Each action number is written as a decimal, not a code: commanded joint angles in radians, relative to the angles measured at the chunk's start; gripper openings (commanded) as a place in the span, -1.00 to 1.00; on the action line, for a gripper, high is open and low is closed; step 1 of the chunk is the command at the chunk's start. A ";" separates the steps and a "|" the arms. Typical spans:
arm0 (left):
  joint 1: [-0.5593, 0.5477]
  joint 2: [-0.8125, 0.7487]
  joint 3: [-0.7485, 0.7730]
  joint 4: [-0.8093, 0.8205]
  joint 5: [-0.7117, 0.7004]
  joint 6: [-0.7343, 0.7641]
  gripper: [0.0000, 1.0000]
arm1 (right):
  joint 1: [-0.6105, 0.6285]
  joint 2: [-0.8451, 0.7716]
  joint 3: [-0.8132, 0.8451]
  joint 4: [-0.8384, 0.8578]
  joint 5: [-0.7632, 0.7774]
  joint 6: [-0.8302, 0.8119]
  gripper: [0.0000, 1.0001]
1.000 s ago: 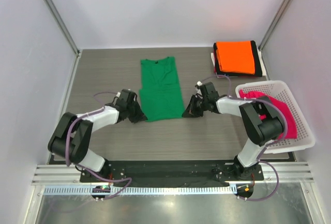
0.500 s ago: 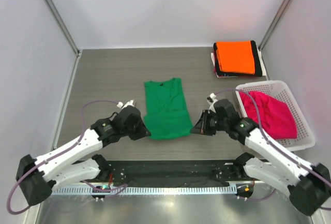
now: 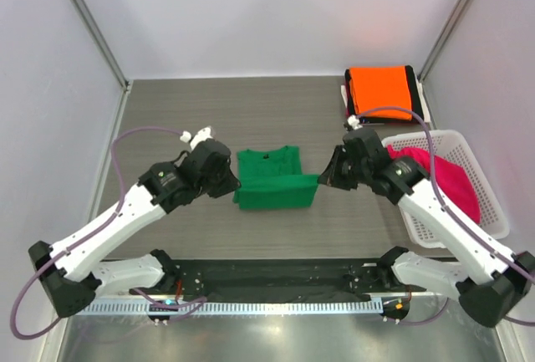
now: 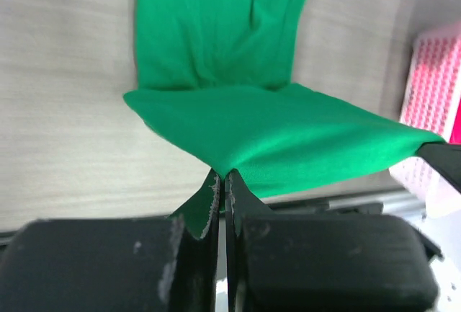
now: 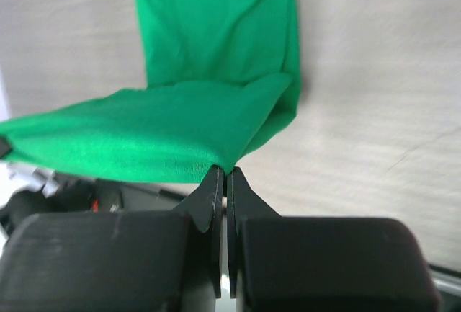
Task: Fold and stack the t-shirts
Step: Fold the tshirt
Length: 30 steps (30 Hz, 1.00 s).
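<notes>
The bright green t-shirt [image 3: 272, 180] lies mid-table with its near hem lifted and stretched between my two grippers. My left gripper [image 3: 234, 185] is shut on the hem's left corner; the cloth [image 4: 274, 128] rises from its closed tips [image 4: 222, 175]. My right gripper [image 3: 322, 180] is shut on the hem's right corner; the cloth [image 5: 180, 128] rises from its closed tips [image 5: 223, 170]. The collar end lies flat further away. An orange t-shirt [image 3: 380, 92] lies folded on a black one [image 3: 411, 94] at the back right. A magenta-pink t-shirt [image 3: 447, 182] sits in the basket.
A white mesh basket [image 3: 485, 211] stands at the right edge, close to my right arm; its side shows in the left wrist view [image 4: 432, 74]. Grey walls and metal frame posts enclose the wood-grain table [image 3: 167, 119].
Both grippers have pulled the green shirt nearer, then lifted its near hem and carried it away from the bases, over the shirt's body. The shirt now looks shorter.
</notes>
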 commanded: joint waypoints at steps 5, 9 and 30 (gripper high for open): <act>0.209 0.180 0.085 0.044 0.073 0.146 -1.00 | -0.127 0.250 0.210 -0.044 0.076 -0.191 -0.98; 0.318 0.288 0.123 0.078 0.165 0.177 -1.00 | -0.182 0.389 0.301 -0.036 0.048 -0.265 -0.98; 0.605 0.902 0.522 0.047 0.416 0.338 -0.81 | -0.288 1.124 0.928 -0.045 -0.128 -0.357 -0.92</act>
